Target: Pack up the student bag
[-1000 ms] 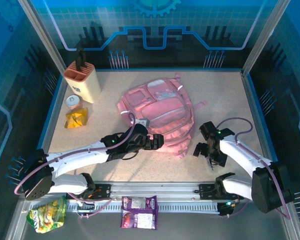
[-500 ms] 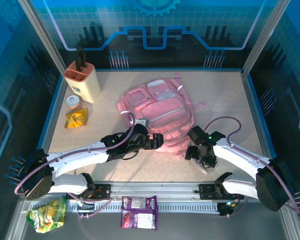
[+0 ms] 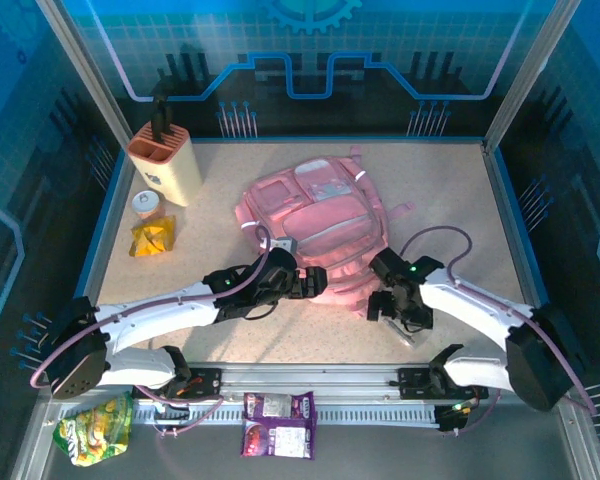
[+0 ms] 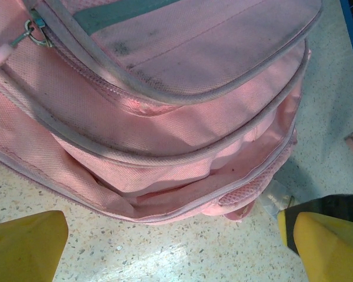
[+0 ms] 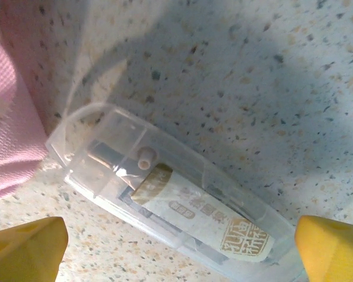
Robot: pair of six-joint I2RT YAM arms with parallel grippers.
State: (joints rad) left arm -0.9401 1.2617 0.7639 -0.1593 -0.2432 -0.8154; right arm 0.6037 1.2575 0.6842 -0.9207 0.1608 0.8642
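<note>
Bag (image 3: 315,225) is lying midway on the bench (image 3: 450,190); left hand (image 3: 312,284) is gaping at its open pocket, right hand (image 3: 388,305) is hovering spread over a clear case (image 5: 176,211), likely risking a skid if pinched off-centre

A speckled table (image 3: 450,190) carries a pink backpack (image 3: 315,225) at centre, a clear case (image 5: 170,205) just beside it, and a cream holder (image 3: 166,165), small tub (image 3: 146,204) and yellow packet (image 3: 152,238) far left.
</note>
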